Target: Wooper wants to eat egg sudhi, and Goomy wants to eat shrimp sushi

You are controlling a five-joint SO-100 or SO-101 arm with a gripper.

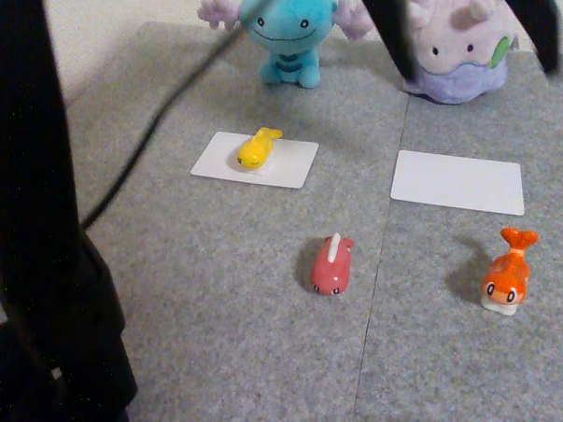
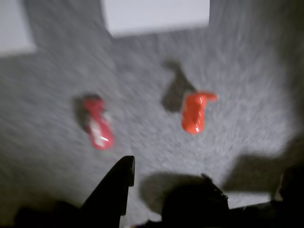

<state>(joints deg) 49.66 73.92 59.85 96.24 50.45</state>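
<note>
1. The gripper (image 2: 190, 199), dark at the wrist view's bottom edge, hangs above grey carpet; its jaws are partly open.
2. Wooper (image 1: 288, 29) sits behind the left white card (image 1: 293, 165); Goomy (image 1: 457, 50) behind the right card (image 1: 458, 181).
3. The egg sudhi (image 1: 256, 148) lies on the left card.
4. The shrimp sushi (image 1: 507, 273) stands on carpet, near the right card.

In the other view, Wooper (image 1: 288, 29) sits at the back left with Goomy (image 1: 457, 46) to its right. Before Wooper, the egg sushi (image 1: 257, 147) lies on the left card (image 1: 293, 165); the right card (image 1: 458, 181) lies before Goomy. Nearer the camera, the third fish figure (image 1: 331, 266) lies on the mat (image 1: 212, 311) between the cards, and the shrimp sushi (image 1: 508, 272) stands right of it, just before the right card.
</note>
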